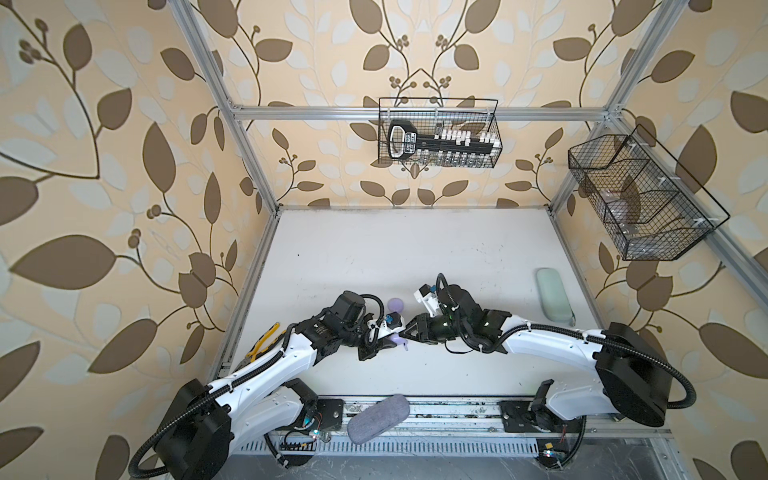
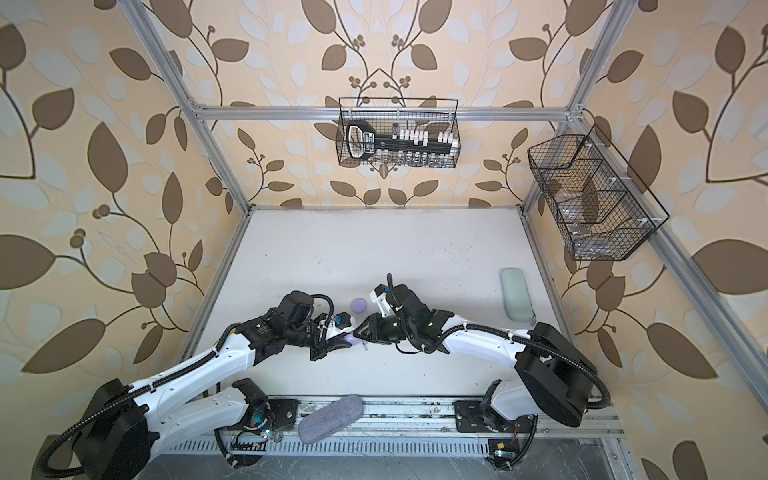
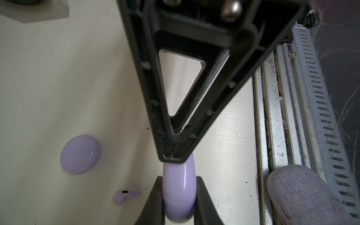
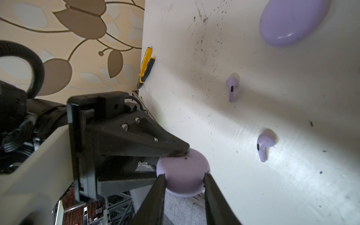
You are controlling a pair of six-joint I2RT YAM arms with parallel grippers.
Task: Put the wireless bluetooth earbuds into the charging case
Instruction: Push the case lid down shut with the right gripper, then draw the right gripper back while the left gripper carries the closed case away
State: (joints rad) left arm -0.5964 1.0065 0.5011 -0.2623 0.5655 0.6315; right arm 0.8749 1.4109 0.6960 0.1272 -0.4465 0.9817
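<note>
Cases, round and lavender: two, a held case [image 4: 183, 167] and a loose case [image 4: 292, 21]. Earbuds in sight in the right wrist view: two, one earbud [image 4: 264, 144] and another earbud [image 4: 231, 85]. Arms: two, left arm [image 1: 266, 374], right arm [image 1: 552, 336]. Grippers: two, left gripper [image 3: 171, 155], right gripper [image 4: 184, 177]. Wire baskets: two, back basket [image 1: 494, 124], side basket [image 1: 590, 174]. Long pouches: two, green pouch [image 1: 552, 295], grey pouch [image 1: 378, 417]. Yellow-handled tool [image 1: 262, 343]: one. Black key-shaped item [image 1: 440, 141] in the back basket: one. Clear items [image 1: 615, 208] in the side basket: too faint to count. Table [image 1: 415, 249]: one.

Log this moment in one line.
left gripper: shut on case | right gripper: shut on case | case: closed | earbuds: two loose on table | second case: closed, on table
</note>
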